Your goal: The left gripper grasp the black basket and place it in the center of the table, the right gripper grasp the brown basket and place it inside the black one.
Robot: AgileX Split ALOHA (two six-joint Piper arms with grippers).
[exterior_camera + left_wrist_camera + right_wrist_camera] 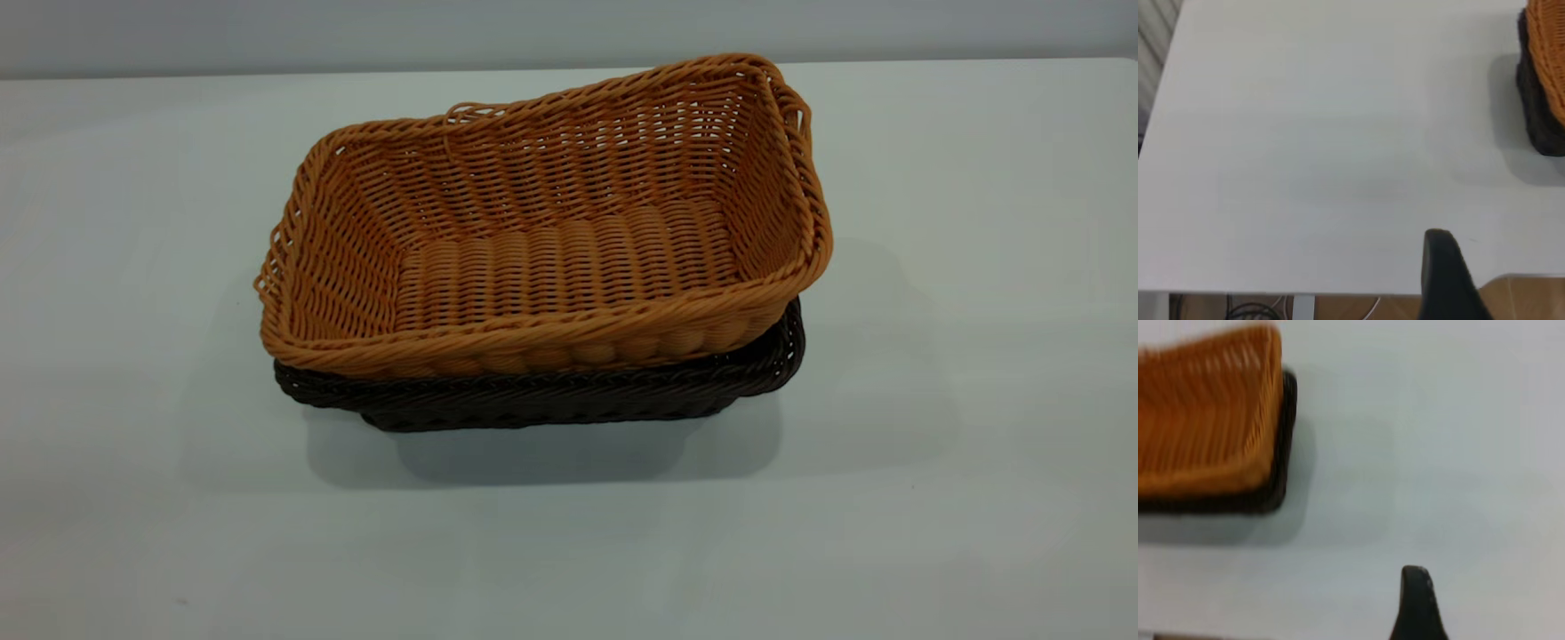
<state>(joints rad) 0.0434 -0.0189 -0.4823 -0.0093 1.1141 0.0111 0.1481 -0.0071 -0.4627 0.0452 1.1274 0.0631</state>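
Note:
The brown basket (551,231) sits nested in the black basket (551,400) near the middle of the table (978,356). It rests tilted, with its right end higher than its left. Only the black basket's front wall, rim and both front corners show beneath it. Neither gripper shows in the exterior view. A dark part of my left gripper (1441,273) shows over the table's edge, well away from the baskets (1541,100). A dark part of my right gripper (1418,603) shows above bare table, apart from the brown basket (1205,420) and the black basket (1281,487). Neither holds anything.
The table's edge (1338,292) runs close to my left gripper, with wooden floor and cables below it. A grey wall (569,27) stands behind the table's far edge.

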